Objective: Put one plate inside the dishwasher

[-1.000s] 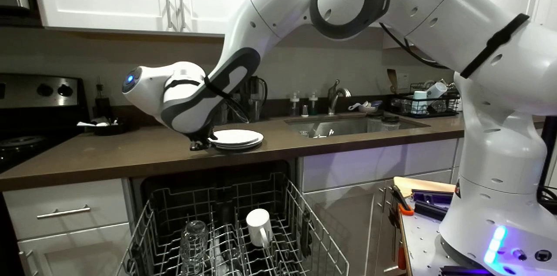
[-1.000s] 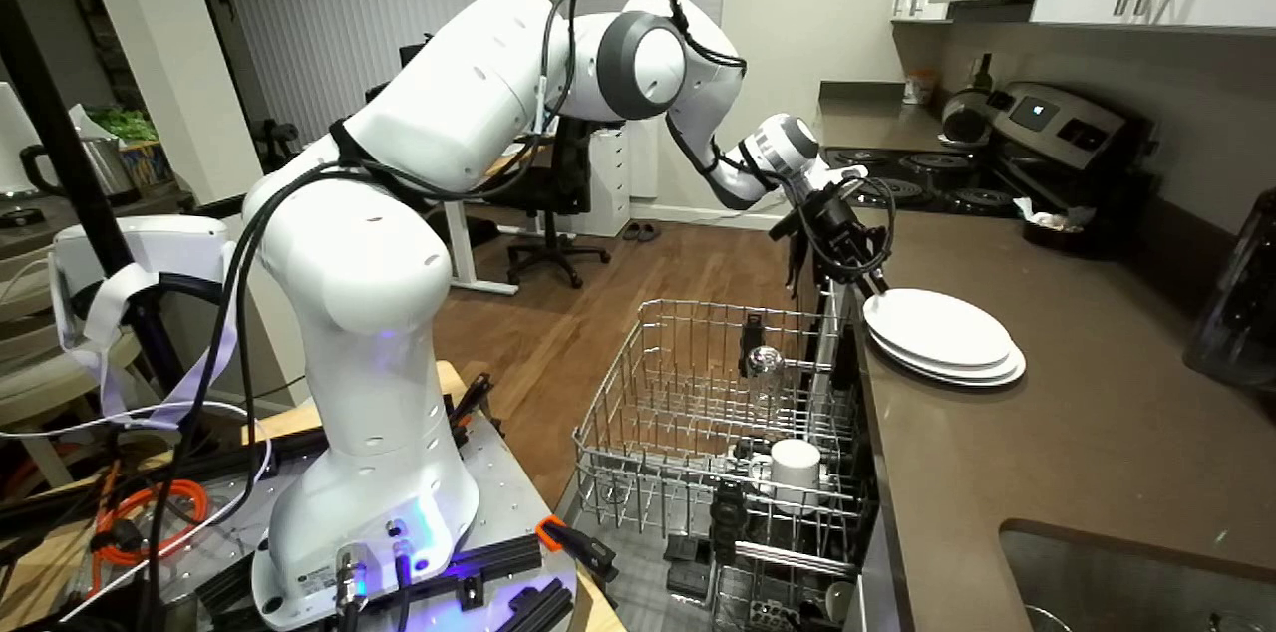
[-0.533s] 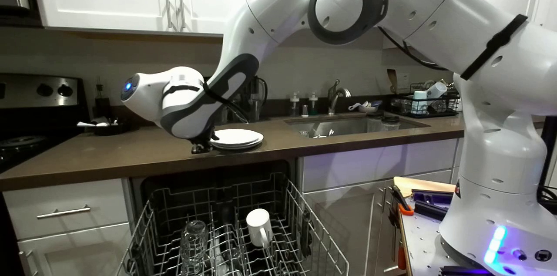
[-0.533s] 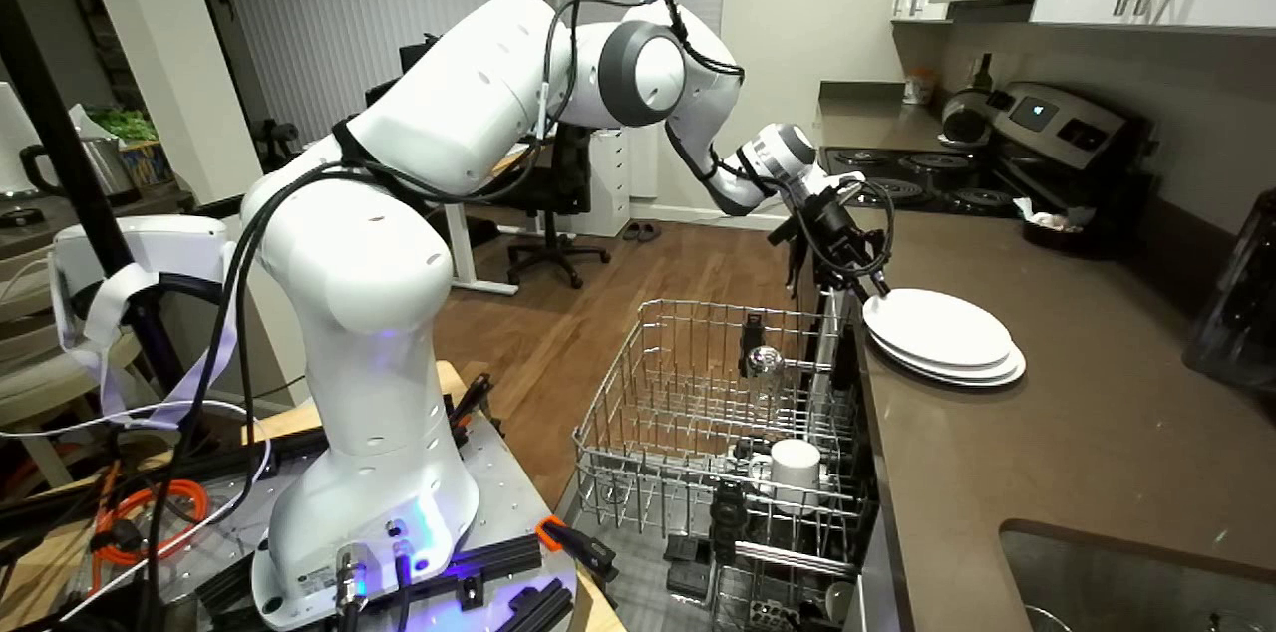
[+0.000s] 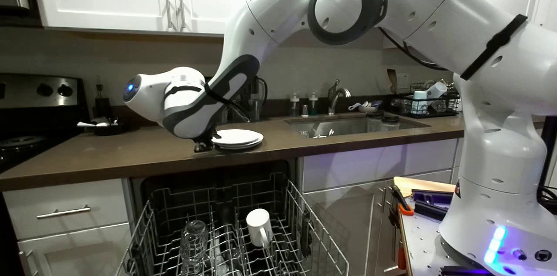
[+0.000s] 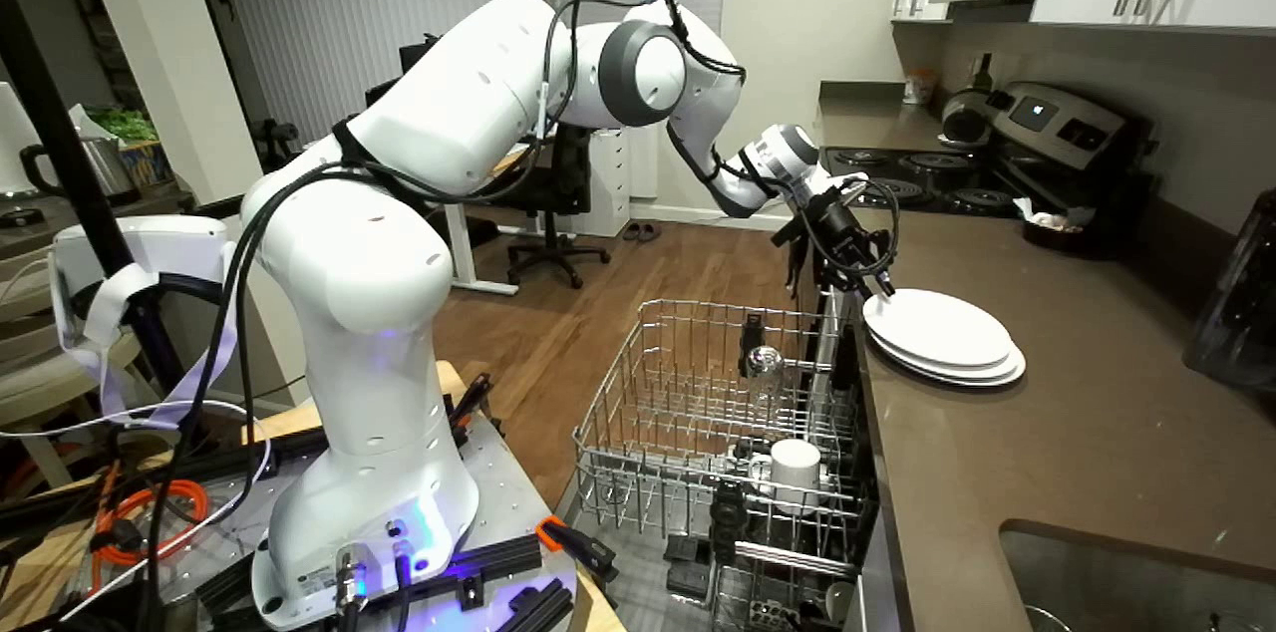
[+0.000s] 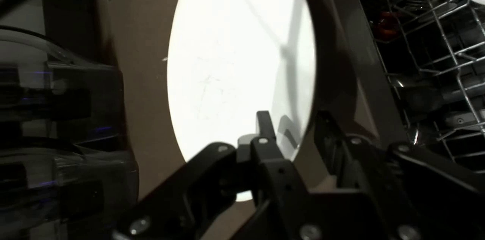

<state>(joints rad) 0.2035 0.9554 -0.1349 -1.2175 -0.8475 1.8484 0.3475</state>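
Now: fingers [image 7: 267, 126] parted, one over the plate [image 6: 937, 326], the other outside its rim, contact unclear | moved slightly toward it since a second ago | plate unmoved, atop lower plates [image 6: 995, 373] on the worktop [image 6: 1077, 413] | mug [image 5: 257, 223] unmoved in the dishwasher [image 5: 256, 171]

No legible text; no readable numbers
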